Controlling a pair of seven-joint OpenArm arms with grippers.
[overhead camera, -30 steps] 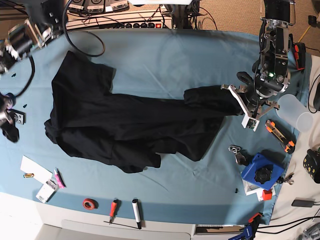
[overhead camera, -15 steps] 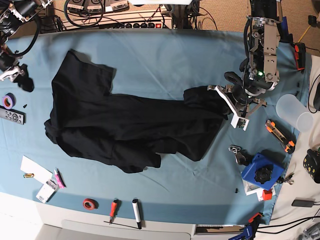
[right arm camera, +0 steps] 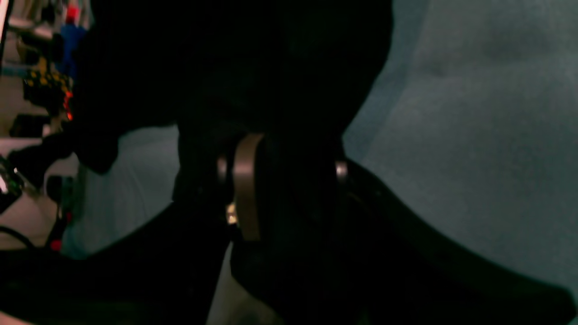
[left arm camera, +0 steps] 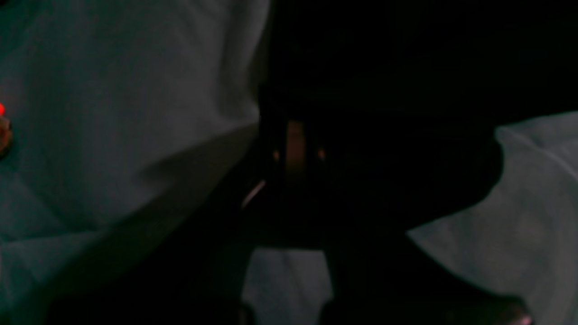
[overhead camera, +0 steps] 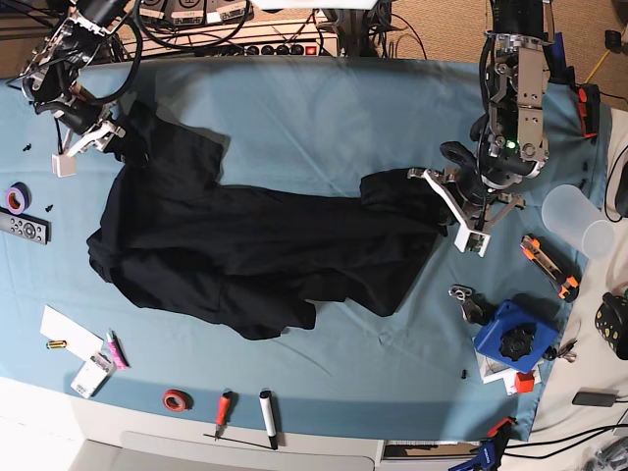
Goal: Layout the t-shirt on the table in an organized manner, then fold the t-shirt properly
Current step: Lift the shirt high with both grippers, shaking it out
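Mid-layout: left gripper (overhead camera: 453,208) pinching black t-shirt (overhead camera: 255,255) hem, right gripper (overhead camera: 93,137) half-spread at far corner; grip unclear. Next: tug apart, flatten.

The table (overhead camera: 324,108) carries the crumpled t-shirt (overhead camera: 255,255), with a marker (overhead camera: 266,417) near its front edge.

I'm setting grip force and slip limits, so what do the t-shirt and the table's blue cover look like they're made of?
The t-shirt: soft matte black fabric, probably a cotton knit; it bunches and creases instead of holding its shape. The table cover: thin light blue cloth, also matte, showing shallow wrinkles and soft folds. What lies under it cannot be told.
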